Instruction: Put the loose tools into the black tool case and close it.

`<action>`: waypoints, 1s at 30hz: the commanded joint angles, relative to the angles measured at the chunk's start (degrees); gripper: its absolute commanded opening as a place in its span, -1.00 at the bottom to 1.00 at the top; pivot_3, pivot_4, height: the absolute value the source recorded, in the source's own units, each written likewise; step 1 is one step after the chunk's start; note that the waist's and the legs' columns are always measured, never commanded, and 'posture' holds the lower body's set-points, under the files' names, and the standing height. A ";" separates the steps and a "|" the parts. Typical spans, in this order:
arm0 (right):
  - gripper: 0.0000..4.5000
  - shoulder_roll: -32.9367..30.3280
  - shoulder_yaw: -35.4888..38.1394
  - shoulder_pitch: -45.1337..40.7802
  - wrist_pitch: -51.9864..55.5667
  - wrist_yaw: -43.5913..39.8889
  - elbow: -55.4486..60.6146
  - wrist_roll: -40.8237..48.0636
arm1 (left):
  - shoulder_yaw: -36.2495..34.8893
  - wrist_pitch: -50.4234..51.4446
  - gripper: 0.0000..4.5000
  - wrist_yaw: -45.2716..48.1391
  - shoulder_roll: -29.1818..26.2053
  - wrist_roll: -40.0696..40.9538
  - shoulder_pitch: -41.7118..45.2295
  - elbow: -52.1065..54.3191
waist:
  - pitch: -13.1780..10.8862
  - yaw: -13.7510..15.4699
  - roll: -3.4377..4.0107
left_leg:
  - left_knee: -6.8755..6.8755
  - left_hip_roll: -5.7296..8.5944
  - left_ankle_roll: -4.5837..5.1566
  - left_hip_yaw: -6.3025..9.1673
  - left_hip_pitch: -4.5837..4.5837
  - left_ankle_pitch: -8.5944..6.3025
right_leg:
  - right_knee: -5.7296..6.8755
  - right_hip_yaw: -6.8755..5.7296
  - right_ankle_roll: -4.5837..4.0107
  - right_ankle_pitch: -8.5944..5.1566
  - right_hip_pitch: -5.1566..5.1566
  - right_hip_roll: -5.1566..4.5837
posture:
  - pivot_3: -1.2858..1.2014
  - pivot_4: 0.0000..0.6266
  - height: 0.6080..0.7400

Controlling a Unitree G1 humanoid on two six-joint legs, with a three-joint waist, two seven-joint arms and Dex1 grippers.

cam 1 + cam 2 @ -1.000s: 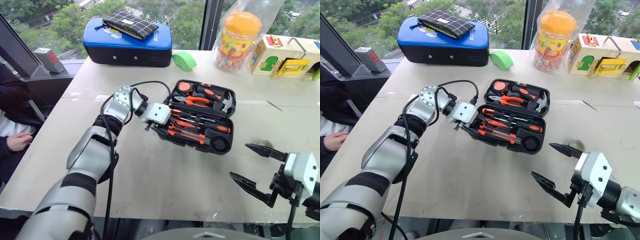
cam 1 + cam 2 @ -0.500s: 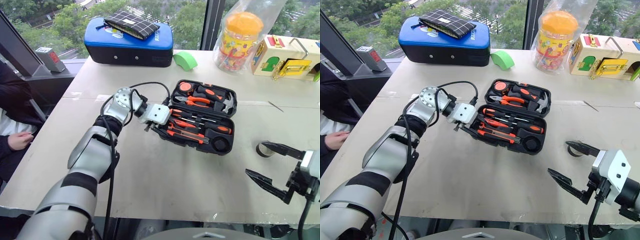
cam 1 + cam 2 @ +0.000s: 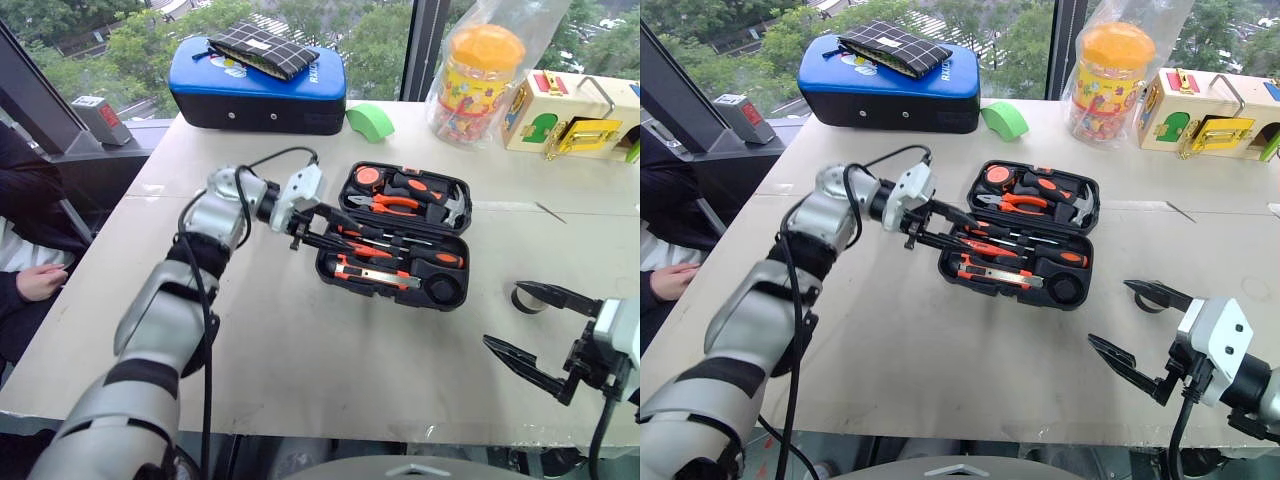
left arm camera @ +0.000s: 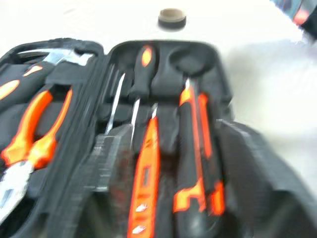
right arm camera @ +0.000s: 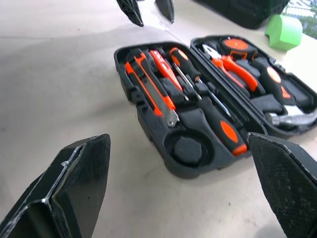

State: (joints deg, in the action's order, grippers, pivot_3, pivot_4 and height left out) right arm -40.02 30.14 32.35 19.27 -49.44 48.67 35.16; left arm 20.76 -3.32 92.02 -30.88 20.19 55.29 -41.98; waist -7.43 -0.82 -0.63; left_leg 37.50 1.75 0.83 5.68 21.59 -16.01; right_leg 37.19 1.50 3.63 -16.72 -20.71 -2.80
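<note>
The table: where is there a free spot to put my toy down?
The widest bare patch of the table lies in front of the open black tool case, between the left gripper and right gripper. The back edge is crowded: blue case, green arch-shaped block, orange-lidded jar, wooden latch box.

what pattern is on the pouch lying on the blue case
Black with a thin white grid check; the pouch on the blue case shows best in the right eye view.
</note>
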 commanded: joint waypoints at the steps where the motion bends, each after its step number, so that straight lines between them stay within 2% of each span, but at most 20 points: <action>1: 1.00 0.62 -0.14 0.58 -0.47 1.30 2.78 -0.11 | -2.12 3.94 -0.54 -6.70 0.90 -2.03 -6.17 8.39 | -0.01 0.08 -0.01 | 0.00 -0.01 0.00 0.02 -0.01 0.00 | 0.02 0.00 0.00 0.00 -0.01 0.00 | 0.03 -0.52 1.00; 2: 1.00 0.80 -0.20 0.97 -0.33 1.64 3.19 -0.21 | -1.77 1.88 -0.67 -10.01 1.52 -4.68 -8.42 9.38 | -0.01 0.15 -0.01 | 0.00 -0.01 -0.01 0.05 0.01 0.01 | 0.01 -0.02 0.00 0.00 -0.02 0.01 | 0.03 -0.52 1.00; 3: 1.00 0.96 -0.22 1.33 -0.25 1.87 3.53 -0.28 | -1.42 0.35 -0.91 -12.45 2.02 -6.85 -10.06 9.97 | -0.01 0.18 -0.01 | 0.00 -0.02 -0.01 0.06 0.00 0.01 | 0.04 -0.01 0.00 0.00 -0.02 0.00 | 0.03 -0.52 1.00; 4: 1.00 1.22 -0.19 1.93 -0.17 2.13 4.03 -0.30 | -0.49 -0.96 -0.96 -15.48 2.62 -9.82 -11.33 9.41 | -0.01 0.24 -0.01 | 0.00 -0.02 -0.01 0.06 0.00 0.01 | 0.06 -0.01 0.00 0.00 -0.02 0.00 | 0.03 -0.52 1.00; 7: 1.00 1.70 0.12 3.25 0.10 2.68 5.27 -0.22 | 0.53 -0.97 -0.96 -20.75 3.96 -14.91 -12.67 7.59 | 0.09 1.32 -0.02 | 0.01 0.01 -0.02 0.07 -0.02 0.01 | 0.05 -0.03 0.00 0.00 0.03 -0.05 | 0.03 -0.52 1.00; 10: 1.00 2.44 1.12 5.68 0.03 2.83 6.55 -0.09 | 2.60 -0.43 -0.96 -21.08 4.15 -18.49 -13.98 7.53 | 0.18 1.96 -0.01 | 0.06 0.11 -0.05 -0.03 -0.18 0.03 | 0.22 0.05 0.00 0.01 0.12 -0.16 | 0.03 -0.52 1.00; 12: 1.00 2.61 1.28 6.68 0.22 2.93 6.83 -0.08 | 3.33 1.47 -0.96 -20.14 4.23 -19.14 -14.61 8.20 | 0.24 1.71 0.02 | 0.08 0.11 -0.05 -0.06 -0.77 0.03 | 0.22 0.08 0.00 -0.01 0.70 -0.16 | 0.03 -0.52 1.00; 13: 1.00 2.60 1.24 6.96 0.27 3.00 6.90 -0.03 | 3.39 2.26 -0.96 -20.03 4.33 -19.30 -14.76 8.38 | 0.32 1.65 0.04 | 0.05 0.10 -0.04 -0.09 -1.06 0.02 | 0.17 0.10 0.00 -0.04 1.01 -0.16 | 0.03 -0.52 1.00; 15: 1.00 2.53 0.80 7.41 0.68 3.41 7.16 0.22 | 1.54 15.33 -0.96 -18.81 5.94 -14.80 -13.99 9.70 | 0.41 1.62 0.11 | 0.04 0.08 -0.04 -0.13 -1.12 0.02 | 0.14 0.14 0.10 -0.11 1.05 -0.16 | 0.03 -0.52 1.00; 21: 1.00 2.84 1.26 8.80 -0.12 2.99 7.12 0.30 | -1.56 30.38 -0.96 -21.88 10.25 -12.87 -10.53 9.52 | 0.44 1.69 0.12 | 0.05 0.11 -0.04 0.03 -0.98 0.02 | 0.14 -0.01 0.14 -0.13 1.00 -0.13 | 0.03 -0.52 1.00; 25: 1.00 3.41 0.87 8.31 1.39 6.04 7.80 0.68 | -0.33 29.18 -0.96 -24.00 11.03 -15.20 -11.91 11.27 | 0.46 1.73 0.15 | -0.08 0.10 -0.04 0.05 -0.94 0.01 | 0.08 0.00 0.20 -0.18 0.93 -0.14 | 0.03 -0.52 1.00; 28: 1.00 4.26 2.18 8.59 2.70 8.15 6.72 1.24 | -2.70 25.87 -0.96 -25.54 13.19 -12.72 -13.97 16.63 | 0.46 1.90 0.17 | -0.09 0.10 -0.04 0.07 -0.90 0.01 | 0.00 -0.01 0.20 -0.18 0.95 -0.24 | 0.03 -0.52 1.00; 30: 1.00 3.62 1.64 7.72 7.54 12.52 5.87 -0.35 | -7.60 26.18 -0.96 -24.42 13.44 -6.81 -15.69 24.42 | 0.39 1.94 0.14 | -0.09 0.14 -0.04 0.10 -0.84 0.01 | -0.09 0.07 0.20 -0.17 0.95 -0.35 | 0.03 -0.52 1.00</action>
State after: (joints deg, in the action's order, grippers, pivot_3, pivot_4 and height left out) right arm -35.98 30.36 40.47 24.26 -39.81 54.51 35.20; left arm 15.19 23.17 67.28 -18.60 9.57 39.80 -23.30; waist -7.03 1.11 -0.49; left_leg 37.41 1.89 0.78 5.77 20.83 -16.01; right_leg 37.03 1.66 3.82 -16.88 -19.77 -3.20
